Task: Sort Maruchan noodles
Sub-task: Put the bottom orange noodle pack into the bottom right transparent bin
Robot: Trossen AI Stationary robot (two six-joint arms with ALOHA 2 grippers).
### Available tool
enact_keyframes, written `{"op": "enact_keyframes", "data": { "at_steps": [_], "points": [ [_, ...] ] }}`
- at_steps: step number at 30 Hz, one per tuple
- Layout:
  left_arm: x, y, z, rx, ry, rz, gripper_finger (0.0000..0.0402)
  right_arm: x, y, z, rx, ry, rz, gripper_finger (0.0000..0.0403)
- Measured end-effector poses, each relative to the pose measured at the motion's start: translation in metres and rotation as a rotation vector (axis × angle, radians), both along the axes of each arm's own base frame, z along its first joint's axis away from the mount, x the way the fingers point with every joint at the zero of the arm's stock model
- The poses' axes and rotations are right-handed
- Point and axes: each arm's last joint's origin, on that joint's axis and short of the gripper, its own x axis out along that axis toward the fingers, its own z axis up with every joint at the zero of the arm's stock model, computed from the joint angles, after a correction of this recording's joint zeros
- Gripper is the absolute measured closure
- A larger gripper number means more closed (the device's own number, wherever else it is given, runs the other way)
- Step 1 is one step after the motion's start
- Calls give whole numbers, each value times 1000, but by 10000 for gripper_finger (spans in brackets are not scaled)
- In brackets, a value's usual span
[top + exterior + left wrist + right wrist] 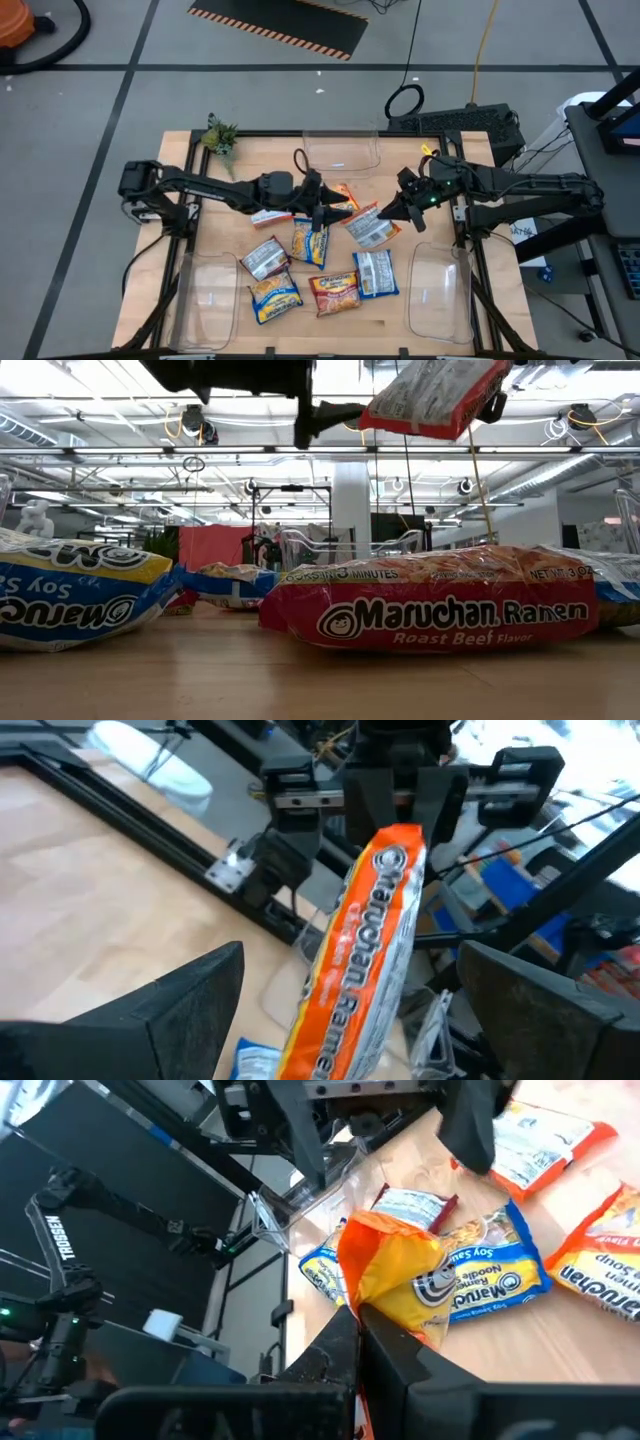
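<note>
One orange noodle packet [370, 226] clamped in right gripper [392, 212], lifted above table [190, 160]; left gripper [325, 210] just beside packet, fingers apart. Other packets [300, 265] flat below.

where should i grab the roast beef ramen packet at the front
Come straight down on the Roast Beef packet, jaws across its short width: it lies flat, a blue-and-yellow packet and a white packet crowd its short ends, its long edges look free.

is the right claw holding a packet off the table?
Yes: the right claw is shut on an orange packet, which hangs well above the table in the low view.
</note>
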Motion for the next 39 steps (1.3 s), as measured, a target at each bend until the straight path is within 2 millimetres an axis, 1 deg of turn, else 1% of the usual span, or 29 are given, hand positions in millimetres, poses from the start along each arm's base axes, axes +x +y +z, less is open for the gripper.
{"op": "enact_keyframes", "data": {
  "at_steps": [8,10,15,18,22,30,35,39],
  "points": [
    [12,7,-22,-71,27,-129,32,0,-2,0,-68,-18,-8,403],
    [13,7,-27,-51,39,-141,32,0,-2,0,-75,-20,-5,403],
    [13,7,-30,42,66,-127,33,0,-2,0,-95,-22,-23,403],
    [13,9,-32,72,71,-120,46,1,-3,1,-121,-40,-28,403],
    [13,10,-31,76,64,-131,83,1,-4,1,-167,-46,-55,403],
    [13,10,-31,107,61,-142,178,1,-5,1,-211,-52,-67,403],
    [13,10,-31,167,54,-142,239,1,-5,1,-214,-52,-70,403],
    [13,9,-30,182,47,-142,268,1,-5,1,-214,-50,-75,403]
  ]
}}
